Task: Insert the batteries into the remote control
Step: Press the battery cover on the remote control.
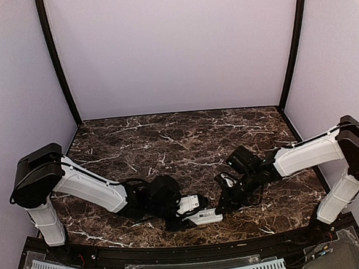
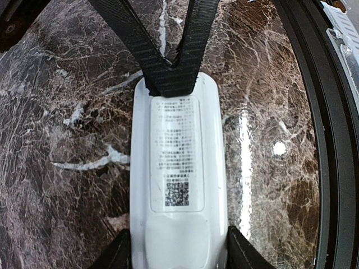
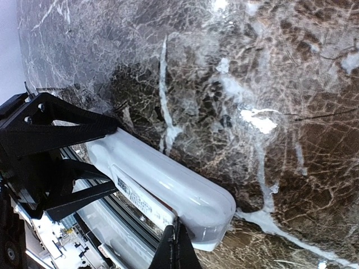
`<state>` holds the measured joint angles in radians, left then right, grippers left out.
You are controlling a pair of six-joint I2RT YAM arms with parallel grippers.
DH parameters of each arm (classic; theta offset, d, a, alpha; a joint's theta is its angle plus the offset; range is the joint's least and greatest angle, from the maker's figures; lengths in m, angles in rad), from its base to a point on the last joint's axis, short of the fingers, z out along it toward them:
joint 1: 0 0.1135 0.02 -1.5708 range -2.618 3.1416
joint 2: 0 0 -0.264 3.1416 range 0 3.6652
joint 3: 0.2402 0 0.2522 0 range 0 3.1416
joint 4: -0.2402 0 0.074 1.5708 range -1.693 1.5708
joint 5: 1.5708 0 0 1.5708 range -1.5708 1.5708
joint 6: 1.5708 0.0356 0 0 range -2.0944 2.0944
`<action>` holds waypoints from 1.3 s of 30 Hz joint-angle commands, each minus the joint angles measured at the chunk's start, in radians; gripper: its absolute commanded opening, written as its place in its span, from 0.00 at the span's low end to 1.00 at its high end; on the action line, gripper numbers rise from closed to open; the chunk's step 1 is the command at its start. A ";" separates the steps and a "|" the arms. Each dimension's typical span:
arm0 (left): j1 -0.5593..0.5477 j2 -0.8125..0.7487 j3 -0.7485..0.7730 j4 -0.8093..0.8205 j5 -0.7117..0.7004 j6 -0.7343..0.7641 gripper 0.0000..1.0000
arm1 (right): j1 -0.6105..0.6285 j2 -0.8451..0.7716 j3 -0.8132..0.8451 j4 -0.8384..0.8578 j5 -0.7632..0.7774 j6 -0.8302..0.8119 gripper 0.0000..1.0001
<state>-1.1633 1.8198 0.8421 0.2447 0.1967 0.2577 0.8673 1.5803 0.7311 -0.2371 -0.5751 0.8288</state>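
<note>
Walls: pale lilac panels (image 1: 173, 49) box in the workspace on three sides, with black posts at the back corners.
Table: dark brown marble (image 1: 185, 134) veined in white, and all the action is packed down at the near edge, around the centre.
Left arm: white links (image 1: 87, 184) sweep in low from the left base and stretch toward the middle.
Right arm: white links (image 1: 307, 152) come in from the right base, wrist dipped down to meet the other arm.
Black rim: dark curved edging (image 2: 331, 140) runs along the near side of the table, close beside the remote in the left wrist view.
Remote control: white handset (image 2: 179, 168), back side up, set between the two grippers near the table's front edge. I cannot tell whether it rests on the marble or sits just off it.
Left gripper: jaws (image 2: 180, 253) stand about halfway apart and are clamped on the remote control, one finger against each long side at one end.
Right gripper: jaws (image 3: 176, 249) are closed tight with nothing between them. From the left wrist view the fingers form a narrow V whose tip sits on the opposite end of the remote's back, right at the top of the label.
Label: white sticker (image 2: 175, 140) runs down the middle of the back, with small print too fine to read.
QR code: small black square (image 2: 176, 193) sits at the label's lower end, toward the left gripper.
</note>
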 commanded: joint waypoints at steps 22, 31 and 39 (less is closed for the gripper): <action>-0.004 -0.004 -0.020 -0.022 0.011 0.012 0.42 | 0.150 0.105 0.204 -0.324 0.329 -0.026 0.13; -0.004 -0.005 -0.020 -0.024 0.012 0.015 0.42 | 0.155 0.095 0.282 -0.410 0.379 -0.052 0.20; -0.004 -0.005 -0.020 -0.024 0.016 0.016 0.42 | 0.166 0.090 0.326 -0.436 0.386 -0.066 0.25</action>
<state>-1.1633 1.8198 0.8413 0.2455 0.1989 0.2588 1.0214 1.6588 1.0237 -0.6407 -0.2226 0.7784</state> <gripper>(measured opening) 0.516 0.253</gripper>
